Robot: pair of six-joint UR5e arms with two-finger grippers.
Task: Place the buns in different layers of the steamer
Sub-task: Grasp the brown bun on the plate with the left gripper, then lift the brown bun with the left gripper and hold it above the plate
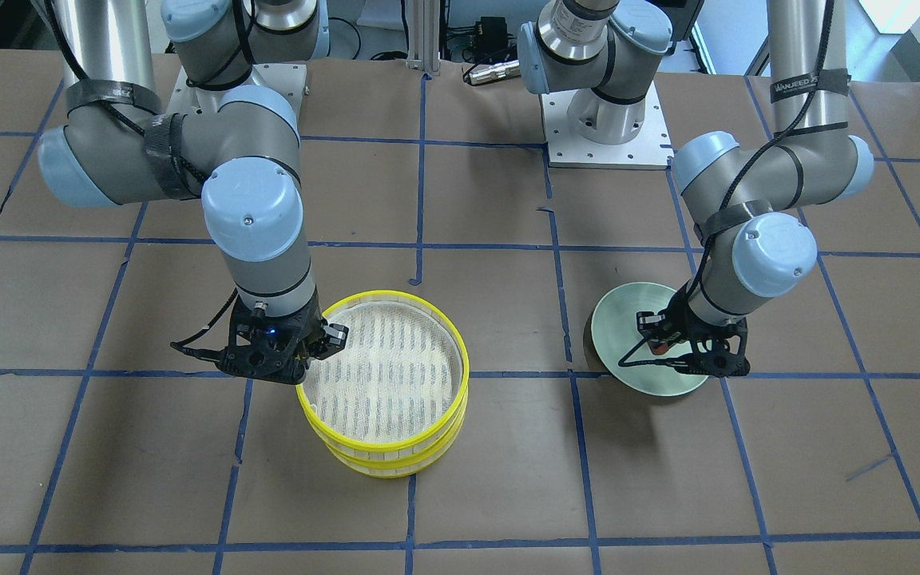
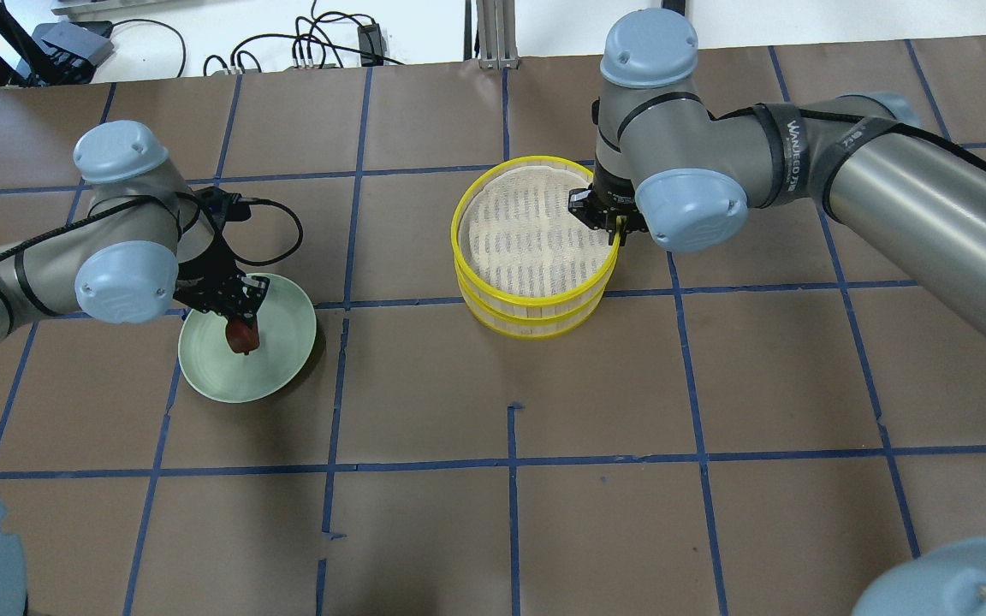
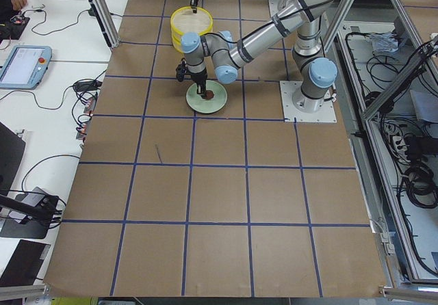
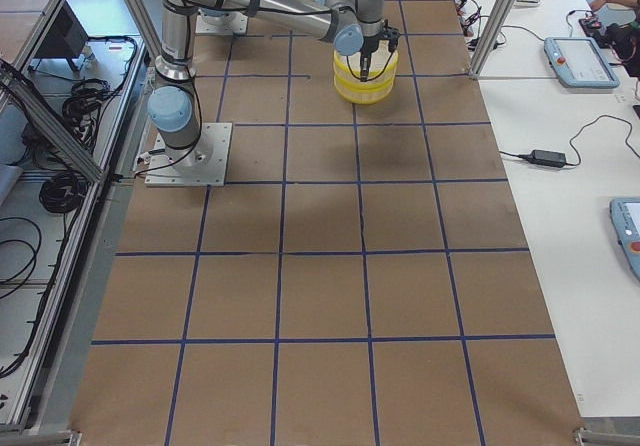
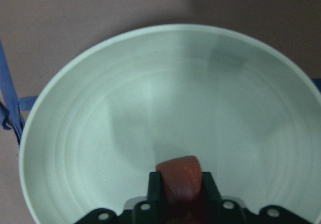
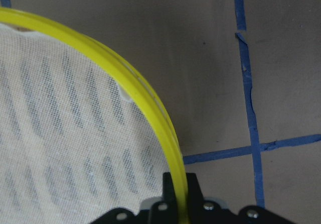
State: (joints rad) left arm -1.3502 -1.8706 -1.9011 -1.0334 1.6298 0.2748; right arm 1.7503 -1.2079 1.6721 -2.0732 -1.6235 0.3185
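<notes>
The steamer is two stacked yellow-rimmed layers: the top layer [image 1: 384, 371] [image 2: 536, 231] has a bare mesh floor and sits slightly askew on the lower layer [image 1: 384, 465] [image 2: 531, 323]. My right gripper [image 1: 312, 351] [image 2: 617, 229] [image 6: 179, 189] is shut on the top layer's rim [image 6: 150, 113]. My left gripper [image 1: 660, 342] [image 2: 240, 325] [image 5: 180, 194] is shut on the reddish-brown bun [image 2: 241, 338] [image 5: 179, 174] at the middle of the pale green plate [image 1: 628, 307] [image 2: 279, 342] [image 5: 150, 98]. I cannot tell whether the bun touches the plate. The white bun is out of view.
The table is brown paper with a blue tape grid. The arm bases [image 1: 608, 120] stand at the robot's side. The plate [image 3: 205, 98] and steamer [image 4: 365, 76] sit about one grid square apart. Cables and devices lie beyond the table edge [image 2: 305, 51].
</notes>
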